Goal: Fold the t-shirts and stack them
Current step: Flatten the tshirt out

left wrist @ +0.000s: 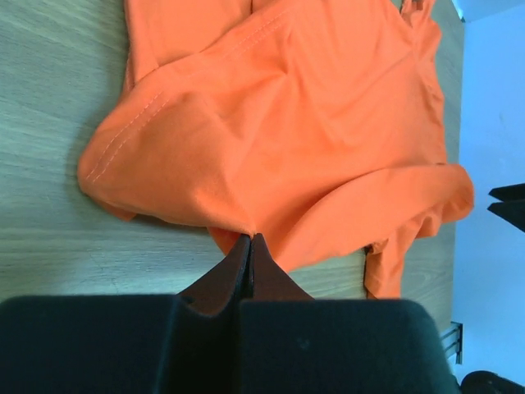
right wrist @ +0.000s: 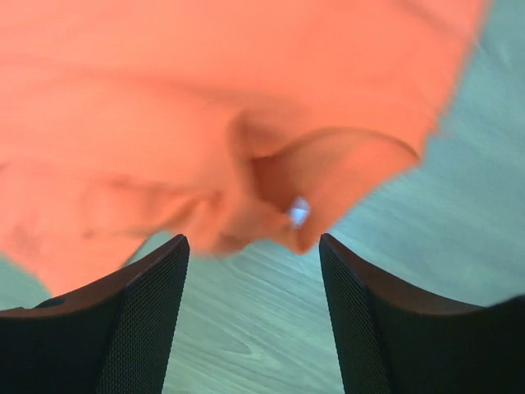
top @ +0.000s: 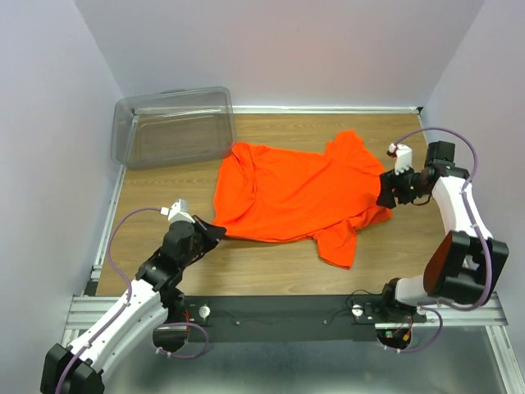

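The wooden tabletop (top: 271, 267) is bounded by pale walls (top: 49, 123) at the left, far and right sides, and by the arms' mounting rail at the near edge. Most of its middle is taken up by the bright orange t-shirt (top: 295, 193), which is spread out loosely and rumpled. One sleeve is pointed toward the near edge and another is bunched up at the far side. A clear plastic bin (top: 174, 125) is set in the far left corner, and the shirt's far left tip is seen just beside it.

Bare wood is left as a broad strip along the near edge, as a patch at the left below the bin, and as a narrower strip at the right between the shirt and the wall.

The left claw (top: 217, 231) is held low at the shirt's near left corner. In the wrist view it (left wrist: 250, 240) is seen fully closed — the fingertips are pressed together with the cloth's edge puckered in between them.

The right claw (top: 384, 199) is held at the shirt's right edge, with its jaws spread wide. In its own blurred view (right wrist: 253, 238) nothing is gripped. The orange cloth is seen just beyond the fingertips, with bare wood beneath — and a small white tag (right wrist: 298, 212) is shown in a fold.
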Robot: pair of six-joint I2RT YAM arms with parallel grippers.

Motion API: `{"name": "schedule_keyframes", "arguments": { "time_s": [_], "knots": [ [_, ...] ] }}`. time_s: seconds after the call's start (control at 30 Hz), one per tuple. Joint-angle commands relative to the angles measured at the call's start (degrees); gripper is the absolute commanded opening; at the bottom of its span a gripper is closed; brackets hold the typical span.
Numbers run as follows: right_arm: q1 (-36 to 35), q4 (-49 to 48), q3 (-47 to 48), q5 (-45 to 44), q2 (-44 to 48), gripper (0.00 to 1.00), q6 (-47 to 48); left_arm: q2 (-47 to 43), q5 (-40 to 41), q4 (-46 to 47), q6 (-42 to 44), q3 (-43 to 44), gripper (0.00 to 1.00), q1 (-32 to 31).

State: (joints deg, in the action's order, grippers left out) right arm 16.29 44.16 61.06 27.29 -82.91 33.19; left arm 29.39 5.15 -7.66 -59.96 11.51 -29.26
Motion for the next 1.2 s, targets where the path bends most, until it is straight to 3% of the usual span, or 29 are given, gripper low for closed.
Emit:
{"name": "schedule_keyframes", "arguments": {
  "time_s": [0.0, 0.03, 0.07, 0.1, 0.2, 0.4, 0.63, 0.93, 1.07, 1.13, 1.17],
  "knots": [
    [-3.54, 13.88, -0.59, 14.62, 5.83, 0.73, 20.11, 0.84, -1.81, 2.38, -0.33, 0.44, 0.00, 0.34],
    [-6.60, 17.24, -1.11, 17.85, 6.88, 0.73, 25.29, 2.33, -1.89, 2.74, 0.19, 1.05, 0.00, 0.43],
    [-8.37, 23.80, -1.99, 19.02, 7.58, 0.73, 37.79, 3.21, -1.98, 3.35, 0.55, 1.32, 0.00, 0.34],
    [-9.86, 25.00, -3.39, 19.81, 8.38, 0.73, 42.35, 4.00, -1.98, 3.62, 0.90, 1.67, 0.00, 0.43],
    [-15.92, 24.13, -9.97, 18.69, 11.45, 0.82, 50.91, 7.25, -1.98, 4.14, 1.78, 3.08, 0.00, 0.34],
    [-22.35, 27.03, -16.05, 9.73, 11.98, 0.80, 62.51, 8.84, -2.16, 4.32, 2.31, 4.40, 0.00, 0.34],
    [-26.12, 23.26, -20.36, 3.83, 15.76, 0.78, 64.64, 10.25, -2.16, 4.32, 2.13, 5.01, 0.00, 0.34],
    [-39.91, 10.17, -24.66, -3.55, 10.15, 0.61, 53.31, 10.25, -2.95, 4.23, 1.25, 5.54, 0.00, 0.34],
    [-43.45, 6.91, -24.76, -6.45, 7.95, 0.47, 49.26, 9.99, -2.95, 4.32, 0.99, 5.54, 0.00, 0.34],
    [-43.80, 6.73, -24.15, -6.63, 7.68, 0.34, 48.03, 9.81, -2.78, 4.32, 0.99, 5.54, 0.00, 0.34],
    [-43.80, 6.90, -23.80, -6.81, 8.03, 0.20, 47.06, 9.73, -2.69, 4.23, 1.08, 5.54, 0.00, 0.34]
  ]
}}
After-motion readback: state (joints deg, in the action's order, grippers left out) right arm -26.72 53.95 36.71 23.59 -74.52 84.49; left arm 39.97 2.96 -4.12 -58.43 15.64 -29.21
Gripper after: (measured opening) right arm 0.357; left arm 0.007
